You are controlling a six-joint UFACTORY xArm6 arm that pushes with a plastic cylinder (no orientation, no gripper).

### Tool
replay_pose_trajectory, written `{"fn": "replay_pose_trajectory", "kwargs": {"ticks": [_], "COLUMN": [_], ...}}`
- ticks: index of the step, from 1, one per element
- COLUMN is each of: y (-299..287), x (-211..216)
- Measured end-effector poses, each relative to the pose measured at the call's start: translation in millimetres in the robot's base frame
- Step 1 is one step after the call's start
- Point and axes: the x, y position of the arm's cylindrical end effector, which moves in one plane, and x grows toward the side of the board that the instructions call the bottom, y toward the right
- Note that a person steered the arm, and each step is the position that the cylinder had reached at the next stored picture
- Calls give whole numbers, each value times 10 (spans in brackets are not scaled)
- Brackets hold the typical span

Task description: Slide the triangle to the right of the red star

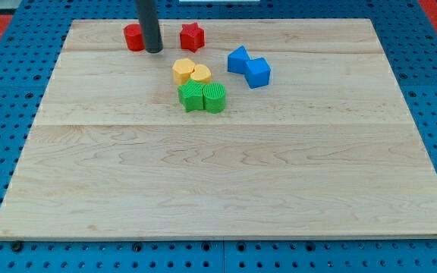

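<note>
Keep my tip [154,51], a bare rod with nothing to clamp, between red star [192,36] and red block [134,37], then approach the triangle, whose identity you cannot tell here.

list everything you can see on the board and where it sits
red block: 1, red, top of the board, touching the left side of my tip, shape unclear
red star: 1, red, top, right of my tip
yellow blocks: 2, yellow, touching, below the star
green blocks: 2, green, side by side, just under the yellow pair
blue blocks: 2, blue, touching, right of the yellow pair
board: 1, light wood
my tip: 1, dark rod, between red block and star
</note>
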Motion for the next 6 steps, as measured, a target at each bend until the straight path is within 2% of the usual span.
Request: {"fn": "replay_pose_trajectory", "kwargs": {"ticks": [1,4,6], "y": [12,1448,1654], "x": [344,480,-94]}}
